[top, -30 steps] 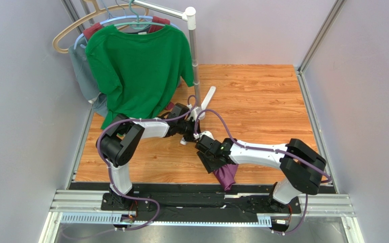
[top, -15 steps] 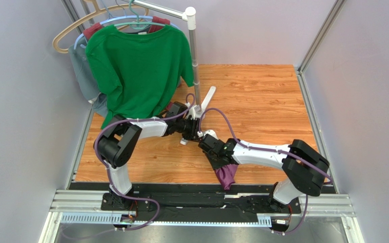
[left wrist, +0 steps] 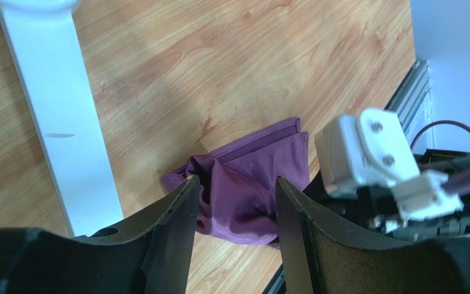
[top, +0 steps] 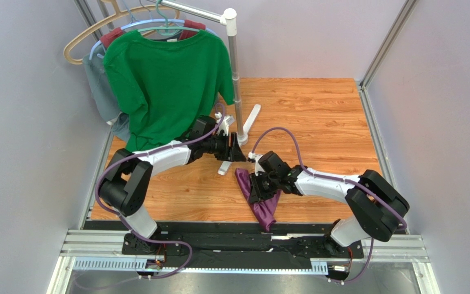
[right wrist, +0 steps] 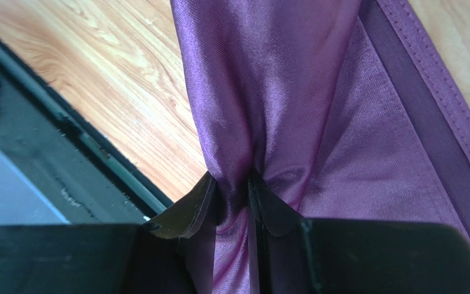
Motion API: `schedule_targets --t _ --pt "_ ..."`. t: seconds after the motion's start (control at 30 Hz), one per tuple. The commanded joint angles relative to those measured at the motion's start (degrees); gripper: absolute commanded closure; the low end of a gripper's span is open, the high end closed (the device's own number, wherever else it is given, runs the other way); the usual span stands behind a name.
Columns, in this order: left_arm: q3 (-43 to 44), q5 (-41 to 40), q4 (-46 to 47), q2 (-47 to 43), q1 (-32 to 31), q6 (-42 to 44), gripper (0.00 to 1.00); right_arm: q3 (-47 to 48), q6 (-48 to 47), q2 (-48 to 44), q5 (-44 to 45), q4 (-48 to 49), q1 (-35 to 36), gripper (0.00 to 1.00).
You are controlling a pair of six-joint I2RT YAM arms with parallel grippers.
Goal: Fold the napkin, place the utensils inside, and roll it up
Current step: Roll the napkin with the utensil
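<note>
**Item 1 – green shirt**: hangs from the rack at 10 o'clock on the table. It is no part of your job.

**Item 2 – left gripper**: sits near table centre, at 11 o'clock from the cloth and beside the white rack foot. The jaws stand apart with nothing between them.

**Item 3 – napkin**: lies at 6 o'clock, close to the front rail. It is a folded purple cloth, partly rolled into a long tube, with one hemmed edge showing and deep creases. It is not spread flat.

**Item 4 – right gripper**: sits over the middle of the napkin's rolled left side, jaws pinched tight on a gathered ridge of the cloth.

**Item 5 – utensils**: you will find none in any view, so their place cannot be told for sure.

**Progress, as a judgement**: late. You have a hold on the cloth and it is already folded. The napkin still needs rolling up fully, with the utensils most likely inside. The roll comes last – the folding reads as done and the roll as begun.
</note>
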Motion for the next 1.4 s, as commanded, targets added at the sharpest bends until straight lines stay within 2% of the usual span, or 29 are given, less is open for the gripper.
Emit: schedule_targets --t 0.0,0.17,0.47,0.8,0.93,1.03,1.07,1.13,1.17,1.2,1.27,1.3,1.37 --pt "-0.91 1.26 -0.53 -1.05 0.35 3.49 0.43 -4.28 -2.56 2.06 -10.79 1.34 -4.4 0.95" --pt "-1.96 1.43 -0.27 -1.4 0.35 5.6 0.42 -5.34 -3.7 3.55 -17.46 3.53 -8.72 0.96" --pt "-4.33 6.88 8.33 2.46 0.26 4.29 0.42 -6.31 -4.5 7.51 -25.03 6.61 -15.14 0.97" --pt "-3.81 8.11 11.68 7.04 -1.49 4.82 0.42 -5.43 -4.67 11.03 -28.2 7.5 -18.39 0.97" --pt "-3.2 8.73 13.52 9.23 -2.63 3.76 0.45 -5.08 -4.67 12.26 -28.64 7.32 -18.57 0.97" --pt "-2.32 9.26 13.53 10.99 -2.9 3.32 0.53 -4.9 -4.67 12.17 -28.47 7.15 -18.57 0.96" --pt "-2.14 9.52 13.18 11.69 -2.9 3.23 0.64 -4.73 -4.67 12.0 -28.38 6.8 -18.57 0.96" --pt "-1.62 9.52 12.13 12.4 -2.9 3.32 0.78 -4.29 -4.94 11.65 -28.12 5.84 -18.57 0.94" --pt "-1.35 9.17 10.47 12.58 -2.99 3.76 0.88 -4.03 -5.11 11.21 -27.94 5.39 -18.57 0.94" --pt "-1.0 8.82 9.32 12.58 -2.9 4.11 0.93 -3.85 -5.11 10.94 -27.77 4.95 -18.66 0.93" --pt "0.49 7.34 4.51 12.75 -2.99 5.59 1.0 -3.23 -5.11 9.46 -26.98 3.29 -18.66 0.88" --pt "1.02 6.72 2.65 12.84 -2.99 6.3 1.0 -2.88 -5.37 8.84 -26.71 2.67 -18.57 0.86" --pt "2.78 5.22 -2.78 12.93 -2.99 8.14 1.0 -1.83 -5.55 7.34 -25.48 0.3 -18.48 0.77"
